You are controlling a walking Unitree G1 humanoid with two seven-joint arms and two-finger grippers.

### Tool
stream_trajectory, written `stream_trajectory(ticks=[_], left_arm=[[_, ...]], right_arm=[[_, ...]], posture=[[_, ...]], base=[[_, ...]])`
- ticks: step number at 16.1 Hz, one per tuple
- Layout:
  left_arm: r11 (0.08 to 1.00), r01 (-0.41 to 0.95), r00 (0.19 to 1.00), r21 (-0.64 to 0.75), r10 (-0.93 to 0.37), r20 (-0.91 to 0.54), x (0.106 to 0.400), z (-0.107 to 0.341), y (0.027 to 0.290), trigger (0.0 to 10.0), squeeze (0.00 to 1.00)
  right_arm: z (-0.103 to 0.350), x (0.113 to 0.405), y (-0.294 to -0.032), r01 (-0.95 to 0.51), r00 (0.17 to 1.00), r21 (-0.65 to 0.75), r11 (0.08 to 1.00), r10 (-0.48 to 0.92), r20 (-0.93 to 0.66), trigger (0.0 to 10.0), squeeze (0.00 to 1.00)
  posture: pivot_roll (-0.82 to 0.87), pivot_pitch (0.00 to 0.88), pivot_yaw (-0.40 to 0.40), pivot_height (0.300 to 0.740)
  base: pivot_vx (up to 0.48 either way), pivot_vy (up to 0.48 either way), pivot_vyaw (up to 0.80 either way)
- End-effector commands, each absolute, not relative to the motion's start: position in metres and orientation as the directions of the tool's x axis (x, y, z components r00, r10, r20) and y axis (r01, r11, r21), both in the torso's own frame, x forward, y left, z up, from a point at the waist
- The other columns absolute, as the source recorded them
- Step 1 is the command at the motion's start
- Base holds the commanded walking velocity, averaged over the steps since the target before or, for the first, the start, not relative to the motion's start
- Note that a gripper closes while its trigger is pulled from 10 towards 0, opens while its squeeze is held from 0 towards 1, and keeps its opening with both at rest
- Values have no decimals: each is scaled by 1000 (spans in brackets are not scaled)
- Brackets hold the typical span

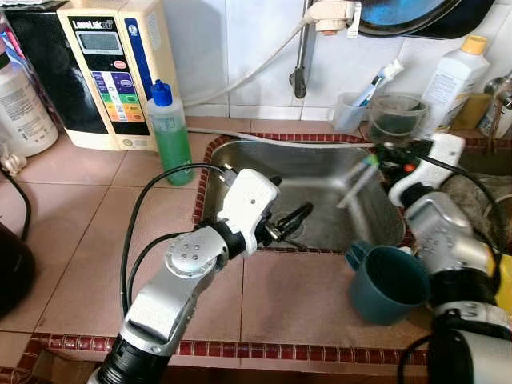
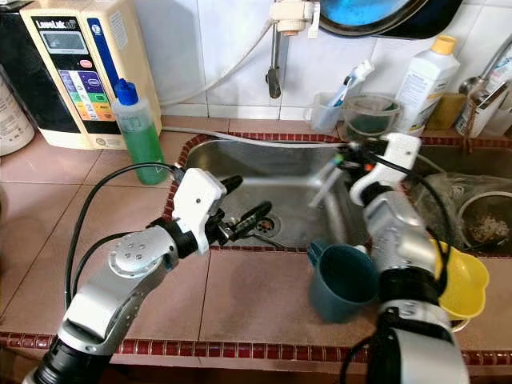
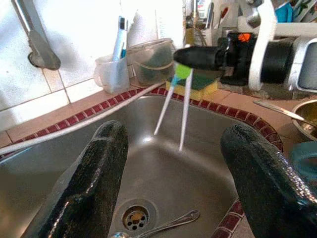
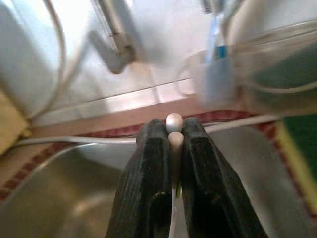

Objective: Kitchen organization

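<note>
Right pincer (image 4: 168, 148) clamped tight on pair of white chopsticks (image 3: 173, 111), held over sink (image 1: 320, 172) with tips hanging toward basin, blurred in eye views. Left pincer (image 3: 173, 183) spread wide, empty, at sink's front edge, above drain (image 3: 133, 216) and spoon (image 3: 171, 223). Likely step: set chopsticks down in sink basin. Advice: firm grip, sticks parallel, keep clear of rim, avoid teal mug (image 1: 388, 284) on tabletop (image 1: 96, 208).

Even, bright daylight-like illumination; shadows soft. Glare washes out the white tiled wall (image 3: 89, 29) in the left wrist view. Motion blur smears the chopsticks (image 1: 358, 184) over the sink (image 1: 320, 160). Right wrist view background heavily blurred.
</note>
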State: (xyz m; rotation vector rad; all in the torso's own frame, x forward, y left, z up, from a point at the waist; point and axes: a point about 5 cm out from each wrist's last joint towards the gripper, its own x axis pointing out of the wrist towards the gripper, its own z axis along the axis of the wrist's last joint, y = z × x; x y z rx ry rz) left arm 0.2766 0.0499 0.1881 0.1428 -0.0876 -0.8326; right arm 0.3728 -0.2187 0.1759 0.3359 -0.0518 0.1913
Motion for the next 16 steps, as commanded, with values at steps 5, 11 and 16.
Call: stream_trajectory(ticks=[5, 11, 16], left_arm=[[668, 724, 675, 171, -737, 22, 274, 191, 50, 10000, 0], [670, 722, 677, 172, -736, 23, 275, 192, 51, 10000, 0], [682, 707, 689, 189, -724, 36, 279, 194, 53, 10000, 0]], right_arm=[[182, 376, -211, -244, 970, 377, 894, 215, 116, 10000, 1000], [183, 376, -211, -254, 967, 385, 887, 220, 131, 10000, 1000], [204, 370, -203, -325, 936, 321, 890, 253, 246, 10000, 1000]], posture=[[-6, 79, 9, 740], [-7, 76, 12, 740], [-5, 66, 8, 740]], base=[[0, 0, 0], [0, 0, 0], [0, 0, 0]])
